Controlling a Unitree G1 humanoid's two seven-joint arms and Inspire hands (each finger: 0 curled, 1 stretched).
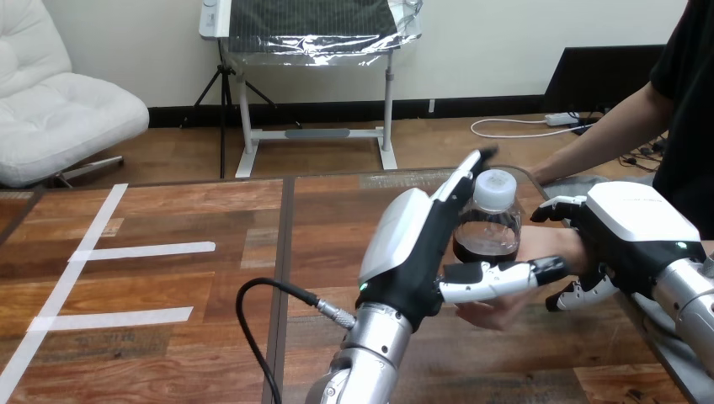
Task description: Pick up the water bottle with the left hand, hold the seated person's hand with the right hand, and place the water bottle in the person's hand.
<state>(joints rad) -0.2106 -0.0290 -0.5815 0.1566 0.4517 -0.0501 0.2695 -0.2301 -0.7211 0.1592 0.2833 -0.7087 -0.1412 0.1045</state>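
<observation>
Water bottle (490, 220), clear with a white cap (495, 180) and dark liquid in its lower part, is upright and lifted off the table (320, 227), right of the frame's centre. The robot's left hand (412, 252) is letting go of it: the fingers rise along the bottle's far left side up to the cap, and the thumb (497, 279) crosses the front of its base. The left forearm (370, 345) comes up from the bottom edge of the frame. The person's hand (497, 316) lies just under the bottle's base, below the thumb; whether bottle and palm touch cannot be told. At the right of the frame, the robot's right hand (631, 227) is closed on the person's wrist (551, 246), with fingers curled over the top of it and more curled beneath it. The person's forearm (589, 151) runs away towards the upper right corner. White tape strips (143, 250) lie on the table at the left of the frame, well apart from both hands.
</observation>
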